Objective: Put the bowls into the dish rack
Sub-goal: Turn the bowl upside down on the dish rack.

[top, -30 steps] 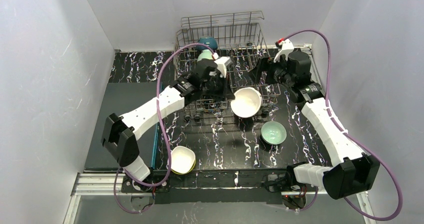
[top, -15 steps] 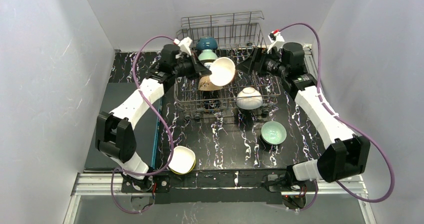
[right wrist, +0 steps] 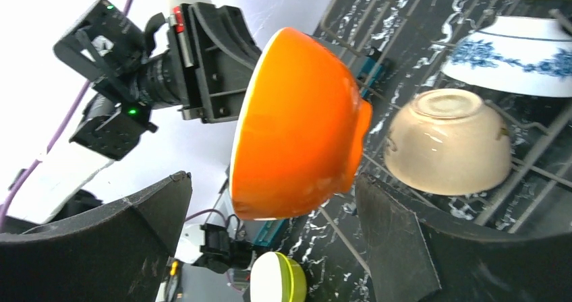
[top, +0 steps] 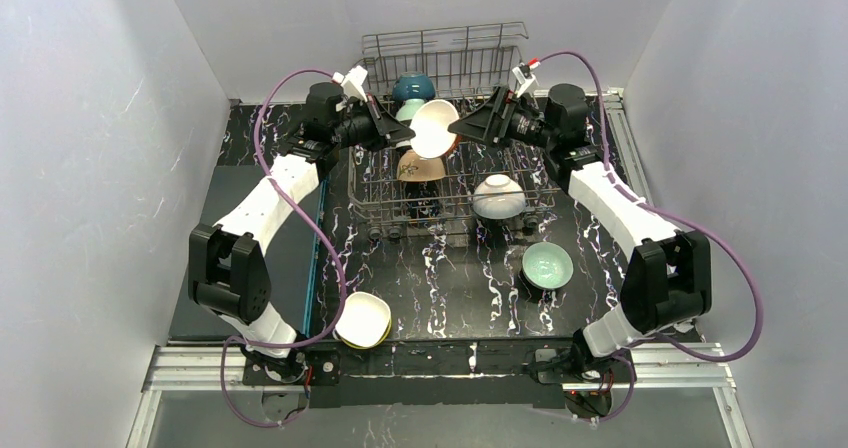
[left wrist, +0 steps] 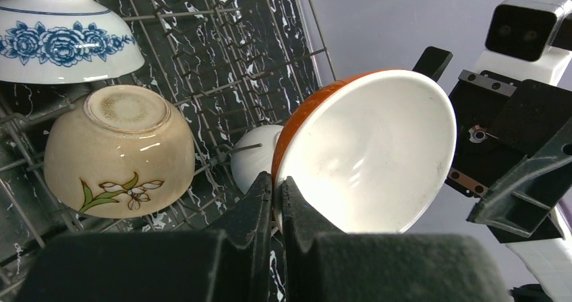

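Note:
An orange bowl [top: 435, 128] with a white inside hangs on its side above the back of the dish rack [top: 445, 53]. My left gripper [top: 400, 133] is shut on its rim [left wrist: 276, 187]. My right gripper [top: 465, 128] faces it from the right, open, one finger on each side of the bowl [right wrist: 297, 127] without touching. In the rack lie a tan bowl [top: 420, 168], a white bowl [top: 498, 196], a teal bowl [top: 412, 88] and a blue-patterned bowl [left wrist: 61, 32]. On the table stand a mint bowl [top: 547, 265] and a yellow-green bowl [top: 362, 320].
The rack's upright tines [left wrist: 222, 79] stand under the held bowl. A grey mat [top: 250, 228] with a teal edge lies left of the rack. White walls close in on three sides. Purple cables loop above both arms.
The left gripper has brought the orange bowl up and back over the rack. The right gripper has swung left until its open fingers flank the bowl.

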You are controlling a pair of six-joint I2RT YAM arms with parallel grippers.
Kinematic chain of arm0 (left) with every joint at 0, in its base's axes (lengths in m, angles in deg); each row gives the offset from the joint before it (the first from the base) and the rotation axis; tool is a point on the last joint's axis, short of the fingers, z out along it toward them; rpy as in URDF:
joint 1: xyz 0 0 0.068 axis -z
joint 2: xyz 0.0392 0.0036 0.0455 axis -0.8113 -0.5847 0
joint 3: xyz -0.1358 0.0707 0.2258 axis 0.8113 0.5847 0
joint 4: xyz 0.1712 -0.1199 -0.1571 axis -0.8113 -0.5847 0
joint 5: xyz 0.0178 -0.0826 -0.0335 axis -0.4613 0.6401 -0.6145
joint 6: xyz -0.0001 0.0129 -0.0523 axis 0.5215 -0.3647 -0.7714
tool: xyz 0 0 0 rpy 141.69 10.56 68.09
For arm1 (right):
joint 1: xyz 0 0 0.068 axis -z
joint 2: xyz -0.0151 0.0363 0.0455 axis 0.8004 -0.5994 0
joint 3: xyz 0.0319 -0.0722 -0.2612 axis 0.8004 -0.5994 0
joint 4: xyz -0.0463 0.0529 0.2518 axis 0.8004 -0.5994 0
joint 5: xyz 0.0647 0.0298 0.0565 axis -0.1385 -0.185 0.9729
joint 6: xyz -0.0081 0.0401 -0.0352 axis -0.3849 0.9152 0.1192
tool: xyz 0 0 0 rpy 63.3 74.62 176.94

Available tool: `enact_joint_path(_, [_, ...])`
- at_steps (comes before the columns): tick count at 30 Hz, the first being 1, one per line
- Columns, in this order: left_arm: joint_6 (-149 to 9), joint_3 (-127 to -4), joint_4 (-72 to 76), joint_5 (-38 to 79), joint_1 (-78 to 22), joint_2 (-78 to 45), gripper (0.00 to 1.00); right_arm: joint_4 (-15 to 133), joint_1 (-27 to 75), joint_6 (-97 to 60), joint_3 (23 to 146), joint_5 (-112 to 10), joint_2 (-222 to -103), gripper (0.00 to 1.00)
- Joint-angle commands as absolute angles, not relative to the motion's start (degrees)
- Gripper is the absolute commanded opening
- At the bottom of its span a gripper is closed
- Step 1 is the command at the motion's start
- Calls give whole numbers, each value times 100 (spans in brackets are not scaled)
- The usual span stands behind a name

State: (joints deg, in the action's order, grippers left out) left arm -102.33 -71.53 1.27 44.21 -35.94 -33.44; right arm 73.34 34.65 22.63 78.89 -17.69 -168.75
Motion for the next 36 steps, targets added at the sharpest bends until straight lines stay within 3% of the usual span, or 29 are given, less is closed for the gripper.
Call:
enact_joint_path(1, [-10387, -7359, 373, 4750, -3585, -3107, 0, 8228, 3381, 2805, 7871, -1469, -16984, 99])
enact_joint_path(18, [-10403, -7029, 342, 4705, -3585, -2777, 0, 8313, 3190, 3150, 7826, -1417, -17326, 99])
enact_joint_path(24, [-10424, -6936, 300, 4753, -3585, -2745, 0, 8816, 3163, 3430, 7791, -1420, -17338, 90])
enact_joint_path(29, [-10382, -6849, 276, 4747, -3585, -2717, 0, 8787, 3143, 3326, 7809, -1417, -17327, 72])
enact_joint_path(31, [-10352, -6836, 269, 4740, -3585, -2707, 0, 8631, 3140, 3176, 7822, -1457, -17295, 57])
enact_joint_path(36, [-10301, -6822, 237, 4718, -3585, -2697, 3, 8052, 3142, 2678, 7928, -1684, -17188, 9])
